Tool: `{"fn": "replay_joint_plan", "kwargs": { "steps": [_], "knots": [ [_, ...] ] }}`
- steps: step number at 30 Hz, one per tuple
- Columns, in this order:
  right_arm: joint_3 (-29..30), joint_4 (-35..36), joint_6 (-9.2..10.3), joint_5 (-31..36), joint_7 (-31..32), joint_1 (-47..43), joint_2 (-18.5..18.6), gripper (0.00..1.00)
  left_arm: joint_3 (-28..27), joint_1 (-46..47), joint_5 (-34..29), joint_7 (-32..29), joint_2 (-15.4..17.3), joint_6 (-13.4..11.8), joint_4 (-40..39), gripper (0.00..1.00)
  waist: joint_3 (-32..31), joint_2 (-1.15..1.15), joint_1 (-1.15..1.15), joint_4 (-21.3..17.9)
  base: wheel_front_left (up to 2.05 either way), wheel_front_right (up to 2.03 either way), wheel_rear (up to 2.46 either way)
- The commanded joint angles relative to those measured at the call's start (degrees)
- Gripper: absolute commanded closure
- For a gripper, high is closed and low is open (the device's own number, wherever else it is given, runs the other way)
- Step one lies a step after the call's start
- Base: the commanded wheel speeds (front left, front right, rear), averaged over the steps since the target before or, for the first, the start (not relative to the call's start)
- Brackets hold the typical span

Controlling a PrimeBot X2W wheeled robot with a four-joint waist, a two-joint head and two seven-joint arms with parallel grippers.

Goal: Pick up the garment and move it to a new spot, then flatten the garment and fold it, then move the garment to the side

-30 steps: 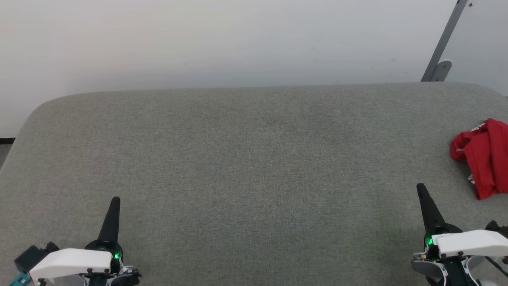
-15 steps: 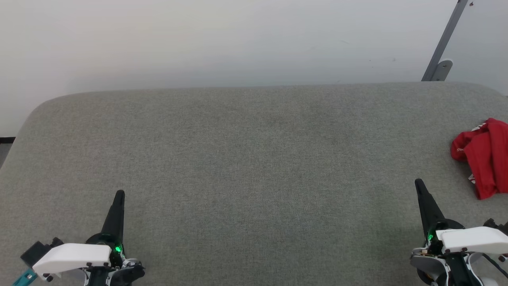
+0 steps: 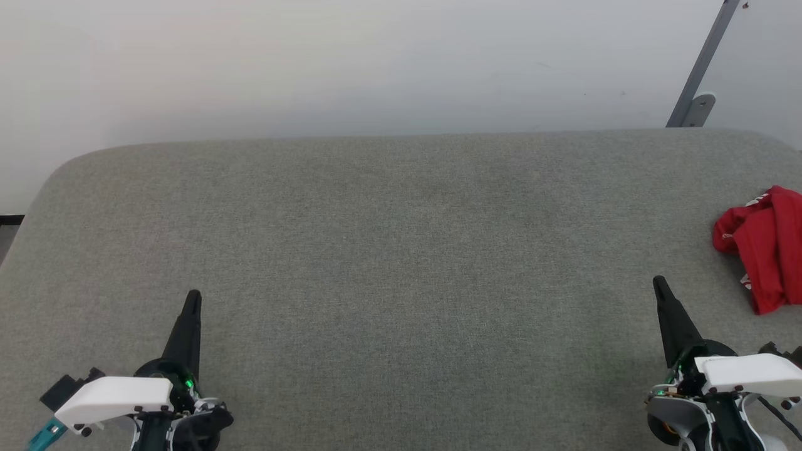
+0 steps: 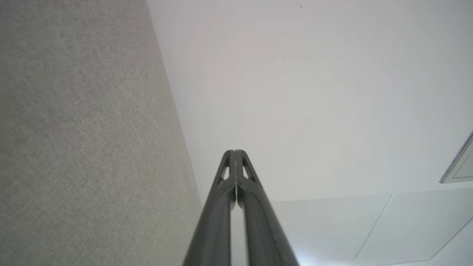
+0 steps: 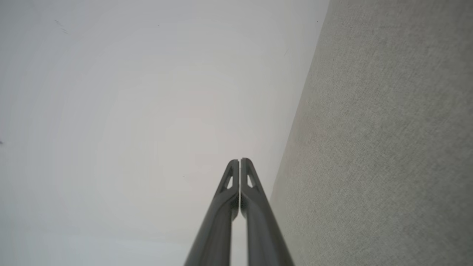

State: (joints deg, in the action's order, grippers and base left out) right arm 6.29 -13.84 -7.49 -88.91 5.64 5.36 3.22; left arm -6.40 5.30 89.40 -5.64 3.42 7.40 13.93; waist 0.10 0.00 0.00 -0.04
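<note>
Head view.
- Worktop: broad flat slab covered in grey-green woven cloth with a fine, matte, speckled texture. Its far corners are rounded.
- Wall: plain, smooth and off-white, running behind the worktop's far edge.
- Strut: slim grey metal bar, slanted, with a rounded foot plate, standing past the far right corner.
- Garment: bright red soft fabric in a crumpled, folded-over heap with small white patches showing. It lies on the worktop at its right edge, about halfway between near and far sides, and the frame crops it.
- Left gripper: dark tapered spike on a white plastic housing with a small green light, near the worktop's near left corner. The jaws are pressed together and hold nothing.
- Right gripper: same build, near the near right corner. It is closed and empty, apart from the garment, which lies beyond it and to its right.

Left wrist view.
- Fingers: two matte dark ribbed bars with triangular cut-outs at the tips, meeting along their length with nothing between them. The woven worktop cloth fills the view's left, the pale wall the rest.
- Panel: flat and grey-framed, at the view's right edge.

Right wrist view.
- Fingers: the same dark pair, tips together and bare. The cloth surface is on the view's right, the smooth wall on its left.
</note>
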Motion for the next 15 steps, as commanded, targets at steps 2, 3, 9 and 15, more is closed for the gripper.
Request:
{"fn": "replay_joint_plan", "kwargs": {
  "steps": [2,3,9,15],
  "knots": [
    [0.25,-0.21,-0.01,-1.58,0.55,0.98,-0.32,1.0,-0.19,0.84,1.33,-0.57,-0.31,0.15,0.02,1.0,0.02,0.0,0.0,0.01,0.0,0.0,0.0],
    [0.28,-0.22,0.0,-1.92,0.66,1.01,-0.36,1.0,-0.19,0.97,1.67,-0.6,-0.38,0.16,0.02,1.0,0.03,0.0,0.0,0.01,0.0,0.0,0.0],
    [0.35,-0.28,0.0,-3.6,1.13,1.24,-0.46,1.0,-0.27,1.37,3.01,-1.16,-0.65,0.16,0.13,1.0,0.07,0.0,0.0,0.03,0.0,0.0,0.0],
    [0.33,-0.28,0.0,-3.58,1.11,1.0,-0.43,1.0,-0.27,1.33,3.01,-1.1,-0.58,0.16,0.13,1.0,0.08,0.0,0.0,0.04,0.0,0.0,0.0]
  ]
}}
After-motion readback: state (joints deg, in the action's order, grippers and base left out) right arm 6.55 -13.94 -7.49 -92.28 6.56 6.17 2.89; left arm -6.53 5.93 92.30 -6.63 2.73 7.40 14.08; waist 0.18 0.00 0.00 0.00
